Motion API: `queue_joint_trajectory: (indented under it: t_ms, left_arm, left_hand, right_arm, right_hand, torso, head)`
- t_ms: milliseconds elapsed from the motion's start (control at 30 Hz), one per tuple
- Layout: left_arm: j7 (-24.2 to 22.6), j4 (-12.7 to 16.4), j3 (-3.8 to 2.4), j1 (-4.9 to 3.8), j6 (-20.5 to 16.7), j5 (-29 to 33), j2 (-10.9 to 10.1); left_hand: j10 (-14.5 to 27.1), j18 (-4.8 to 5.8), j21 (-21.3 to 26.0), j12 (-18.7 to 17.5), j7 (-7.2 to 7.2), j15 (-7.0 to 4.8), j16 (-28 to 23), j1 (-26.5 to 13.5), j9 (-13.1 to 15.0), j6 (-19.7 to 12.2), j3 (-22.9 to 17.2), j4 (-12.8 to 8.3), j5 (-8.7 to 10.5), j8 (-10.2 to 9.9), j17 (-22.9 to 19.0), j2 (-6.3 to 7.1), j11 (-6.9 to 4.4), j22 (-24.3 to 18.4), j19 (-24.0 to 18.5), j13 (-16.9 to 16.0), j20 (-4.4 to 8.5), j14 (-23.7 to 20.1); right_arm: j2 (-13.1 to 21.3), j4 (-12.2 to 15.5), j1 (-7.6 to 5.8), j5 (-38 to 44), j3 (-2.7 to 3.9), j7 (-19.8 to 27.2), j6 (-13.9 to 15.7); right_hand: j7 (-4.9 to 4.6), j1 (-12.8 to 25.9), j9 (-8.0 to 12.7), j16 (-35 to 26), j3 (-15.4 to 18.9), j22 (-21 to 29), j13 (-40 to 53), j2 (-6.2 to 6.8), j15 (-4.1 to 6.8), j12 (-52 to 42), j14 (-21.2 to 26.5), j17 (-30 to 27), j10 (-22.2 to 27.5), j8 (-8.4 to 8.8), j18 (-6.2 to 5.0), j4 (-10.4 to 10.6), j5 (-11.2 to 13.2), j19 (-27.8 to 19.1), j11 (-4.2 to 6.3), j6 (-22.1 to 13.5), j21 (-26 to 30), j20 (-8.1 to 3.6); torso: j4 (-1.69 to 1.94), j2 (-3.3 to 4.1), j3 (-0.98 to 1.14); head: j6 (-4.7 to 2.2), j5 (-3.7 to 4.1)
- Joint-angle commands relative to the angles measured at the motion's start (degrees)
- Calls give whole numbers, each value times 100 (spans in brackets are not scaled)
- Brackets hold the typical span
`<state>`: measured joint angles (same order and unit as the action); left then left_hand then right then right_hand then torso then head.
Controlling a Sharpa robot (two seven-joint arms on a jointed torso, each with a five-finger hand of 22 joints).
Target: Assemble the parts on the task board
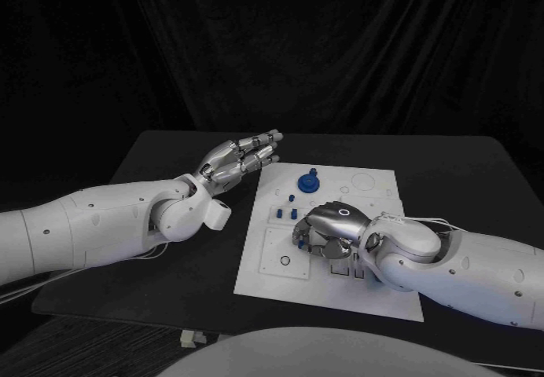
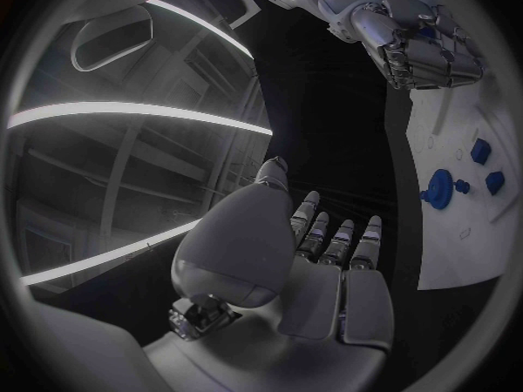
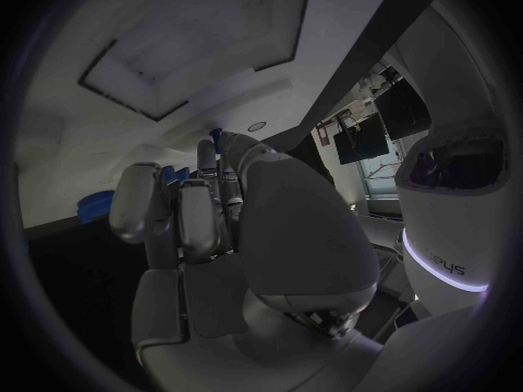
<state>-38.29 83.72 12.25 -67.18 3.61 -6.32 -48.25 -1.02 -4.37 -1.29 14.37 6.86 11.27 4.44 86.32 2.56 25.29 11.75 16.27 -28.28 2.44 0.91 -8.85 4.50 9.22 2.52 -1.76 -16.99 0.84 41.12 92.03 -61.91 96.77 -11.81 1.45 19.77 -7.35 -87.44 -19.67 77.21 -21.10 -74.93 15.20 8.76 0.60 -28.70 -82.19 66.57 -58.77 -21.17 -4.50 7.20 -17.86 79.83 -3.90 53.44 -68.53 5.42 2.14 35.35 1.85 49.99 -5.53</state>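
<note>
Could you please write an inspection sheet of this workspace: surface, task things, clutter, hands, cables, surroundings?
Surface: black table, with the white task board lying in its middle.
Job's things: large round blue part standing on the far part of the board; small blue parts nearer its middle.
Clutter: nothing seen.
Hands: left hand raised beside the board, fingers straight, holding nothing. Right hand curled over the board's middle; whether it holds a part cannot be told.
Cables: thin pale cable at the right wrist.
Surroundings: dark curtain behind the table.
</note>
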Motion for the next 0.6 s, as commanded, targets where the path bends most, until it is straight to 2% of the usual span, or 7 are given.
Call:
queue_joint_trajectory:
  t_ms: [33,233,600]
  left_arm:
    - [-41,2,-6,9,82,47,16]
    - [-32,0,-6,13,92,47,18]
    - [-10,-8,-6,20,102,47,24]
  left_hand:
    - [10,60,-17,29,23,51,21,69,7,17,-2,-34,-31,23,5,-3,45,5,43,-8,4,-4]
    - [9,61,-17,32,25,56,21,76,7,17,-4,-35,-32,24,5,-5,47,4,43,-8,4,-3]
    - [9,61,-18,31,27,58,23,79,8,22,-5,-36,-33,24,5,-6,49,4,44,-8,4,-2]
  right_arm:
    - [15,30,18,53,0,-114,-36]
    - [19,38,21,53,0,-94,-27]
    - [20,34,24,53,0,-92,-26]
  right_hand:
    - [-3,81,-3,-27,44,-846,-10,41,-3,40,33,-12,14,-40,-42,23,96,-44,33,-33,37,13]
    - [10,114,-9,-37,73,-843,-21,71,0,51,39,-36,12,-46,-43,89,298,-43,39,-47,54,12]
    - [19,76,-13,-49,57,-840,-23,64,7,50,47,-60,2,-51,-45,86,305,-47,49,-45,68,9]
  torso:
    - [-3,-1,0]
    - [-1,0,0]
    - [0,-3,1]
  head:
    - [1,-8]
    - [1,-23]
    - [1,-39]
